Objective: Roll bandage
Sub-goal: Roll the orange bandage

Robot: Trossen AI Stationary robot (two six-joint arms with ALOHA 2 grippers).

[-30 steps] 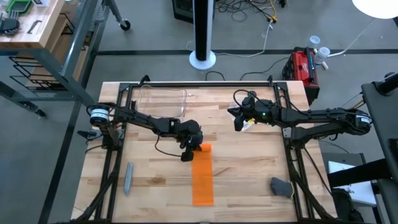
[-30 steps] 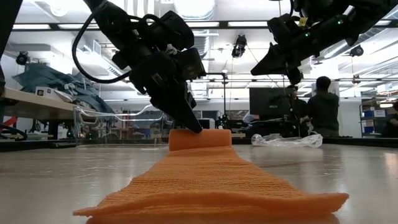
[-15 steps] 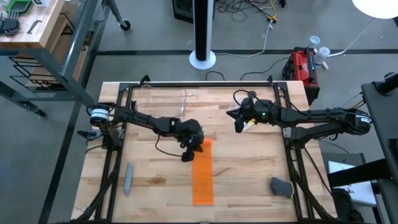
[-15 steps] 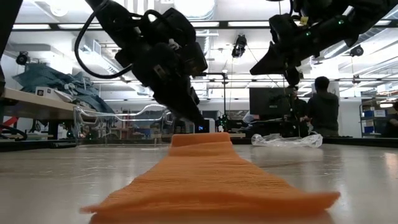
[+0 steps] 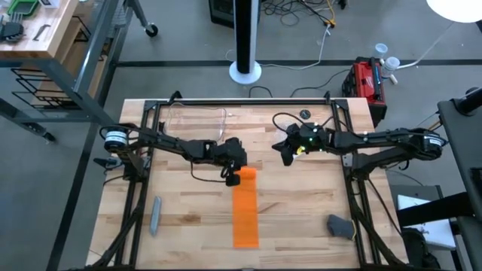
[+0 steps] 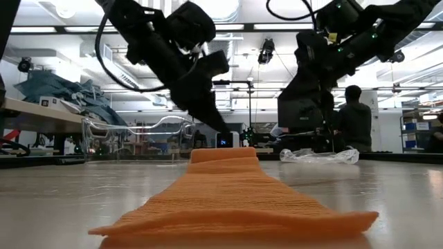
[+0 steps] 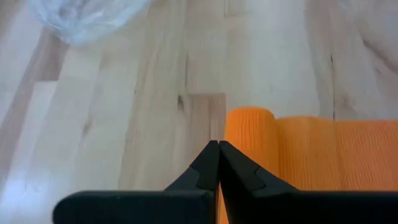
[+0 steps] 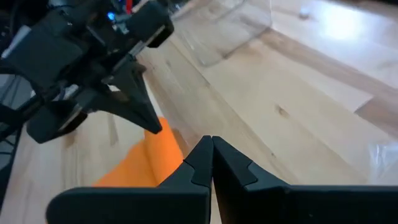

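Fingers of the left gripper [image 5: 232,178] are pressed together, empty, just beside the rolled end of the bandage [image 5: 245,207]. Right gripper [image 5: 287,156], also closed on nothing, hangs well apart from the bandage, near the plastic wrap [image 6: 319,156]. Bandage lies flat along the table [image 5: 301,218].

The bandage [image 5: 245,209] is bright orange all over, with a fine ribbed weave that shows across its near end — the same orange on the small rolled lip at its far end. My left gripper [image 7: 219,163] and my right gripper [image 8: 211,157] are both matt black. The surface [image 5: 301,218] is pale blond wood in long planks with faint darker grain. A bar [image 5: 155,214] on it is plain grey — the crinkled wrap [image 6: 320,156] is clear and glossy.
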